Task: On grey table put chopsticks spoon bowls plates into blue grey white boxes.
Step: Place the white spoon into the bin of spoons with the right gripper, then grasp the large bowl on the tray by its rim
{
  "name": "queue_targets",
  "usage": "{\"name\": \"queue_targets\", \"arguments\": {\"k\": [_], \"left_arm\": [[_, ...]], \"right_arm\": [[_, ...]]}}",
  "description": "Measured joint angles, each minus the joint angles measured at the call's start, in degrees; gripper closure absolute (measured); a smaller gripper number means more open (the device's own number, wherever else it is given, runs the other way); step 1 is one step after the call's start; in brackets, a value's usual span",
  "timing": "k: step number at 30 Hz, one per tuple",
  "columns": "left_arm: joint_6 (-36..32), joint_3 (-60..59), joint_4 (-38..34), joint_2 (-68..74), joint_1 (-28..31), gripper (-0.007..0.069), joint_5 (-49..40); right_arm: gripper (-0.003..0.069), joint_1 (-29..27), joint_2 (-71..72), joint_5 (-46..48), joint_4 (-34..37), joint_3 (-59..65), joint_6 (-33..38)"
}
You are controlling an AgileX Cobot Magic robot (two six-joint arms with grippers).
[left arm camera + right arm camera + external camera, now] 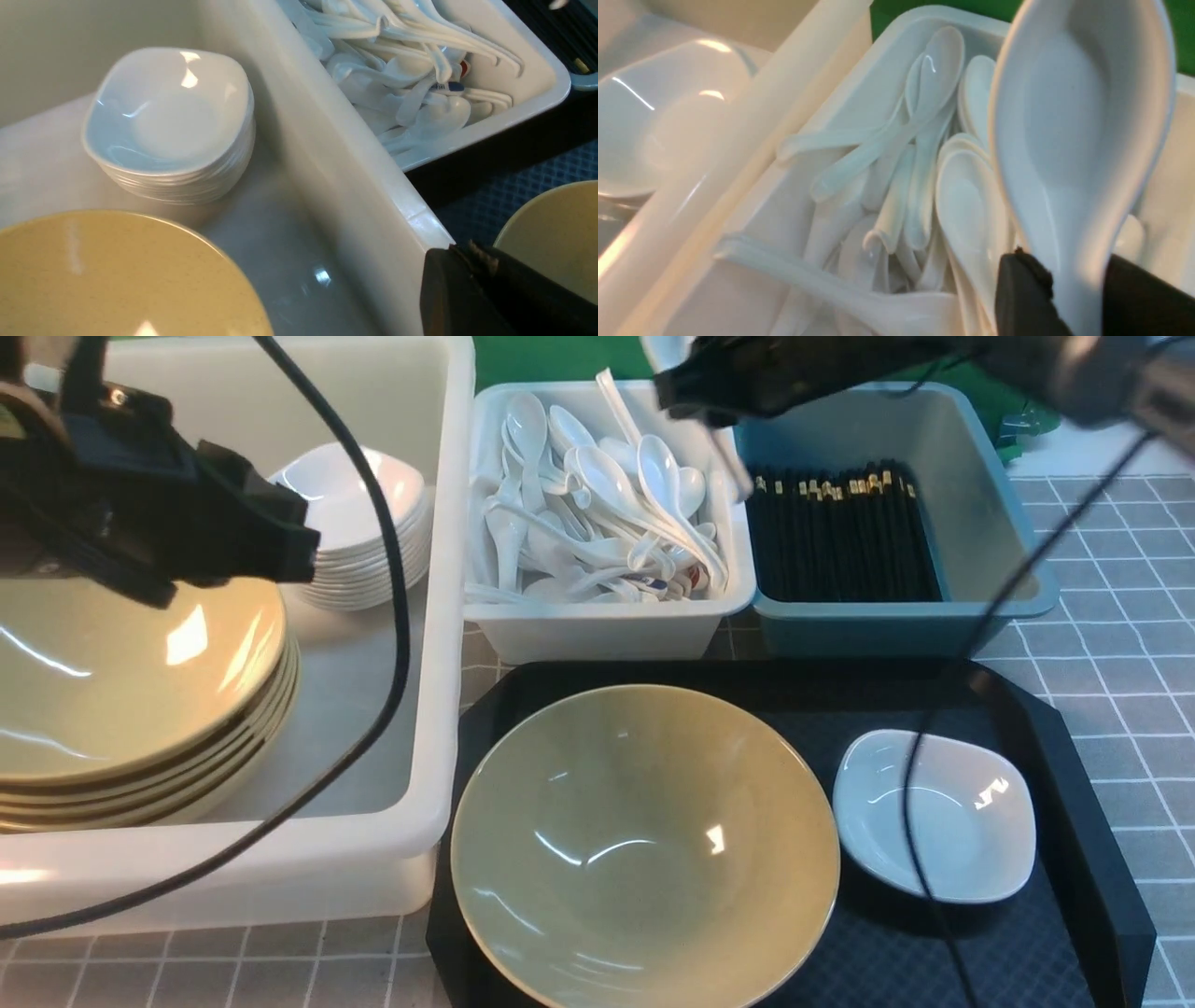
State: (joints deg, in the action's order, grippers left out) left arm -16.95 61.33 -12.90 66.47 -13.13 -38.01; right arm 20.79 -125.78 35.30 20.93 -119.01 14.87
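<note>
My right gripper (681,392) (1078,270) hangs over the small white box (607,630), part open around the handle of a white spoon (1078,116) whose scoop points away from the wrist. Many spoons (597,513) fill that box. Black chopsticks (840,537) lie in the blue-grey box (896,630). My left gripper (299,546) (460,254) is shut and empty above the large white box (439,709). That box holds stacked yellow bowls (131,700) and stacked white plates (359,523). One bowl (644,845) and one plate (962,812) sit on the black tray (1074,756).
The grey table (1120,616) shows to the right of the tray and the blue-grey box. The three boxes stand side by side behind and to the left of the tray. Black cables (392,616) hang across the large box and over the tray.
</note>
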Motion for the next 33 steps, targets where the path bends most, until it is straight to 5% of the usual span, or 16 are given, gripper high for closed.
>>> {"name": "queue_targets", "arguments": {"k": [7, 12, 18, 22, 25, 33], "left_arm": [[-0.4, 0.0, -1.0, 6.3, 0.0, 0.0633, -2.4], [-2.0, 2.8, -2.8, 10.8, -0.2, 0.0633, -5.0], [-7.3, 15.6, -5.7, 16.1, -5.8, 0.0617, -12.8], [-9.2, 23.1, -6.2, 21.9, -11.5, 0.0563, -20.3], [-8.8, 24.9, -4.8, 24.1, -13.3, 0.0507, -23.7], [-7.3, 25.3, 1.4, 29.1, -14.9, 0.0200, -25.8]], "right_arm": [[0.0095, 0.0, -5.1, 5.2, 0.1, -11.6, 0.1], [0.0041, -0.8, -3.9, 19.7, -0.6, -20.2, 1.1], [0.0215, -0.7, -2.5, 35.6, -2.1, -24.2, 2.6], [0.0467, -0.3, 3.2, 36.1, -3.9, -14.8, 1.6], [0.0578, 0.2, 10.4, 36.2, -4.4, -4.8, 3.5], [0.0627, 0.4, 41.2, 27.4, -6.3, 34.5, 6.2]]}}
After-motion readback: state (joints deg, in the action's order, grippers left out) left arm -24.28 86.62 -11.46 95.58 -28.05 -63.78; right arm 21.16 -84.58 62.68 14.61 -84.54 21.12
